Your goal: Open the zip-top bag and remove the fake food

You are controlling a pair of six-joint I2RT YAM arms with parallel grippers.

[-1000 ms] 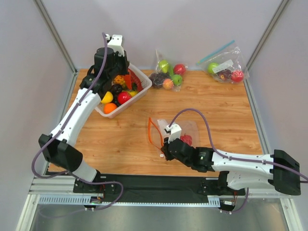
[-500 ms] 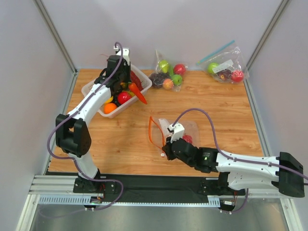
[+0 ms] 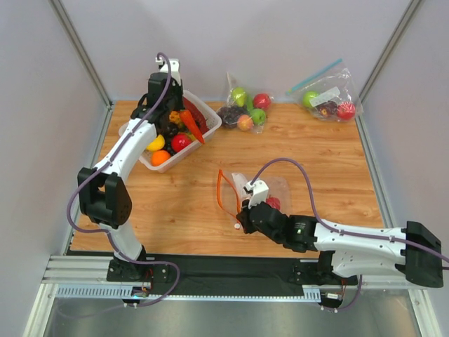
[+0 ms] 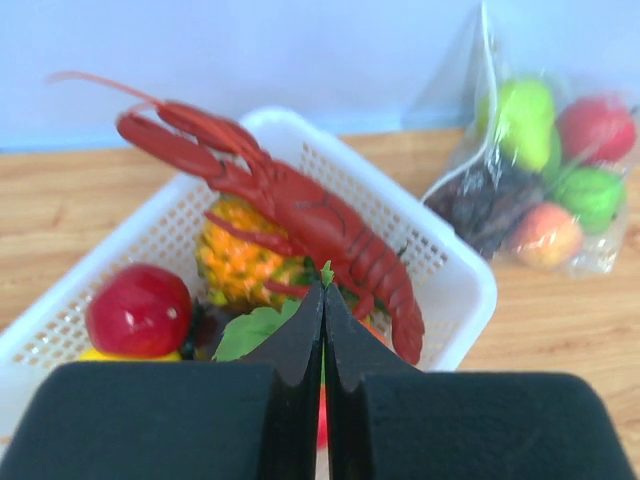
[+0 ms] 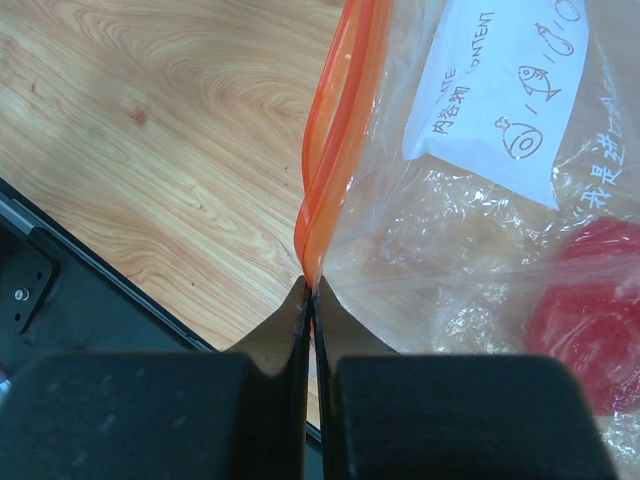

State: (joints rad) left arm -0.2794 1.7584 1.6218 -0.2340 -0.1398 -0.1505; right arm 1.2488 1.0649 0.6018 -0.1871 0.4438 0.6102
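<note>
The zip-top bag (image 3: 279, 188) lies on the table with its orange-red zip strip (image 5: 335, 130) open in a loop and a white label (image 5: 500, 100). A glossy red pepper-like piece (image 5: 590, 300) is inside it. My right gripper (image 5: 312, 292) is shut on the end of the zip strip; in the top view it (image 3: 243, 210) is at the bag's near left corner. My left gripper (image 4: 323, 292) is shut on the carrot's green top and holds the orange carrot (image 3: 191, 128) over the white basket (image 3: 212, 128). The dark-red lobster (image 4: 290, 210) lies in that basket.
The basket (image 4: 470, 290) also holds a pineapple (image 4: 235, 260), a red fruit (image 4: 138, 310) and other small fruits. A clear bag of apples and grapes (image 3: 245, 109) lies to the right of it. A bag with a blue zip strip (image 3: 326, 98) lies at the back right.
My left gripper has swung over the basket with the carrot hanging from it, first out over the right rim, then a little back and left. The right gripper has stayed on the zip strip.
</note>
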